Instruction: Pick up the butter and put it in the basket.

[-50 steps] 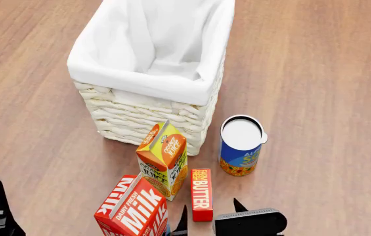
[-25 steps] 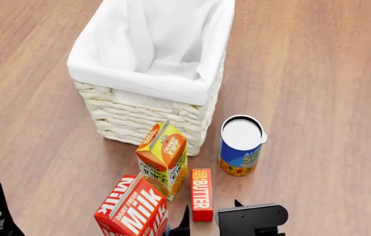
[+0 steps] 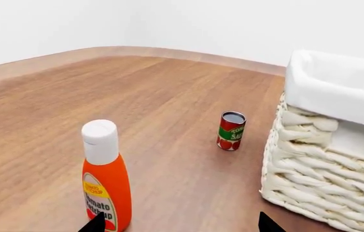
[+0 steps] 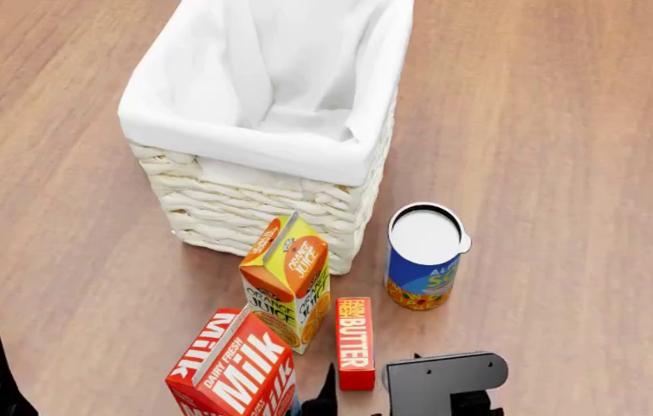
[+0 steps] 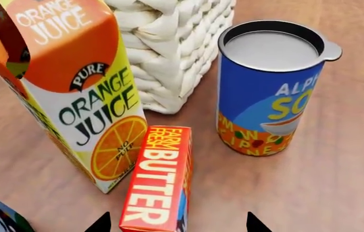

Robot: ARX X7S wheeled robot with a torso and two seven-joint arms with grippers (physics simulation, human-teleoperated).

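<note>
The butter (image 4: 354, 341) is a slim red box lying flat on the wooden floor, between the orange juice carton (image 4: 287, 279) and the blue can (image 4: 423, 256). In the right wrist view the butter (image 5: 159, 179) lies just ahead of my right gripper (image 5: 177, 225), whose two black tips stand wide apart, one on each side of the box's near end, not touching it. The right gripper (image 4: 367, 400) shows at the bottom edge of the head view. The cream wicker basket (image 4: 246, 204) with white liner stands beyond. My left gripper (image 3: 179, 225) is open and empty.
A red-and-white milk carton (image 4: 234, 368) stands left of the butter, close to the right gripper. A ketchup bottle (image 3: 106, 179) and a small tomato can (image 3: 231, 131) stand near the left gripper, with the basket wall (image 3: 311, 169) beside them.
The right gripper has moved higher in the head view, its body showing more. The left gripper has also shifted slightly left. The objects have not moved.
</note>
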